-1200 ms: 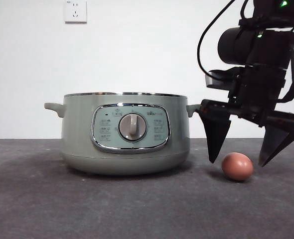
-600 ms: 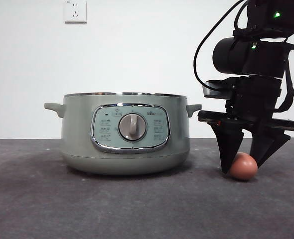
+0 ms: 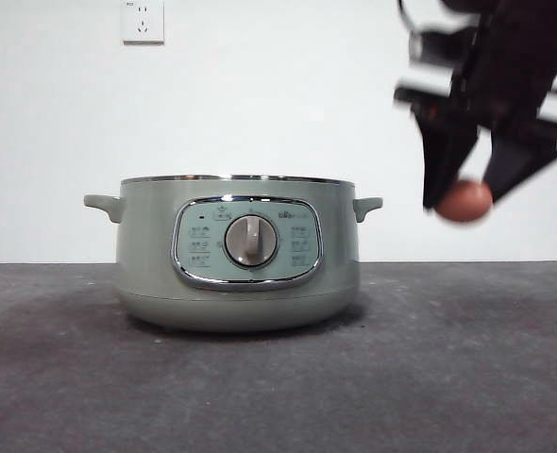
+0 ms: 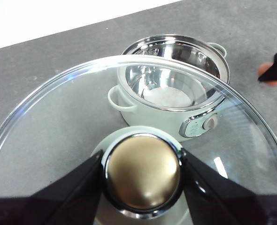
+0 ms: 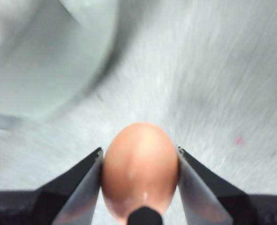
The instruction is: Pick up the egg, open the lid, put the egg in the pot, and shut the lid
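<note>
— Two tools are working at once, aren't they? What is the right tool (image 3: 467, 193) doing?

— It is pinching the small brown-orange oval egg (image 3: 464, 201) between its two black jaws, one pressing on each side of the shell. In the front view it is hanging in the air, well clear of the dark grey tabletop (image 3: 278, 377), off to one side of the squat sage-green pot (image 3: 238, 253) and at about the height of the pot's rim. The arm is blurring there.

— And from its own wrist camera?

— The egg (image 5: 139, 168) is sitting squarely in the right tool (image 5: 139, 159), with the tabletop blurring behind it and a pale green curve of the pot showing beside it.

— What about the left tool (image 4: 142, 174)?

— It is holding the brassy, chrome-ringed knob (image 4: 143, 172) of the round glass lid (image 4: 58, 136), one jaw touching each side. The lid is being held up, apart from the pot.

— So the pot is standing open?

— Yes. Through the glass, the pot (image 4: 176, 84) is showing its shiny steel inside, with its small side handles and grey dial (image 4: 209, 123) in view. In the front view the dial (image 3: 251, 241) is facing the camera inside the chrome-framed control panel (image 3: 247, 242).

— Anything else?

— A white wall socket (image 3: 143, 21) is showing on the wall behind the far edge of the tabletop.
</note>
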You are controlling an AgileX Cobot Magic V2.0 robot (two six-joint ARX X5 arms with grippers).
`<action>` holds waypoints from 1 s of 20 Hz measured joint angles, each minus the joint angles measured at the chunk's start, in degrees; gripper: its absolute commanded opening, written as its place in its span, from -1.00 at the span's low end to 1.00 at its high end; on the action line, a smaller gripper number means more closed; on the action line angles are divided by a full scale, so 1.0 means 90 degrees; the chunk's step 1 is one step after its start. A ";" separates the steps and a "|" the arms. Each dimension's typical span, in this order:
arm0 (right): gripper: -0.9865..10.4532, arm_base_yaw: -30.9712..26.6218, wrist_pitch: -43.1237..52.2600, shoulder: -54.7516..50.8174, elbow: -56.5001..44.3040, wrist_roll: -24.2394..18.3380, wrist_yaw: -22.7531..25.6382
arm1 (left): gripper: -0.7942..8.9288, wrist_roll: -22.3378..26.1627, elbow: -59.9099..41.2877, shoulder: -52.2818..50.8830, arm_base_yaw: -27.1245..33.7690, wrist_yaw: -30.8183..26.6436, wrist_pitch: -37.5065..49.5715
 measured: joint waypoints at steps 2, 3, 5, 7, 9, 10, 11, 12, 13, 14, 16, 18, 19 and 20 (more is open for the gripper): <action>-0.85 0.0119 0.0107 -0.0228 0.0328 -0.0002 -0.0005 | -0.85 0.0000 0.0000 0.0000 0.0000 0.0000 0.0000; -0.85 0.0211 0.0209 -0.0233 0.0585 -0.0002 -0.0005 | -0.85 0.0000 0.0000 0.0000 0.0000 0.0002 0.0000; -0.85 0.0449 0.0435 -0.0134 0.1105 -0.0005 -0.0007 | -0.85 0.0000 0.0000 0.0000 0.0000 0.0002 0.0000; -0.85 0.0712 0.0529 0.0197 0.1719 -0.0041 -0.0015 | -0.85 0.0000 0.0000 0.0012 0.0000 0.0002 0.0000; -0.85 0.0911 0.0517 0.0738 0.2385 -0.0124 -0.0019 | -0.85 0.0000 0.0000 0.0012 0.0000 0.0039 -0.0002; -0.85 0.1010 0.0498 0.1073 0.2730 -0.0160 -0.0019 | -0.85 0.0000 0.0000 0.0012 0.0000 0.0058 -0.0005; -0.85 0.1093 0.0415 0.1467 0.3123 -0.0199 -0.0019 | -0.85 0.0000 0.0000 0.0012 0.0000 0.0066 -0.0019; -0.85 0.1154 0.0330 0.1804 0.3451 -0.0226 -0.0019 | -0.85 0.0000 0.0000 0.0012 0.0000 0.0066 -0.0049; -0.85 0.1219 0.0219 0.2166 0.3823 -0.0248 -0.0022 | -0.85 0.0000 0.0000 0.0012 0.0000 0.0063 -0.0080; -0.85 0.1285 0.0112 0.2531 0.4192 -0.0270 -0.0022 | -0.85 0.0000 0.0000 0.0012 0.0000 0.0063 -0.0095; -0.85 0.1406 -0.0056 0.3194 0.4881 -0.0350 -0.0049 | -0.85 0.0000 0.0000 0.0012 0.0000 0.0063 -0.0095; -0.85 0.1508 -0.0206 0.3759 0.5442 -0.0457 -0.0070 | -0.85 0.0000 0.0000 0.0012 0.0000 0.0063 -0.0095; -0.85 0.1549 -0.0226 0.4019 0.5639 -0.0517 -0.0070 | -0.85 0.0000 0.0000 0.0012 0.0000 0.0063 -0.0095; -0.85 0.1566 -0.0226 0.4204 0.5710 -0.0559 -0.0070 | -0.85 0.0000 0.0000 0.0012 0.0000 0.0063 -0.0097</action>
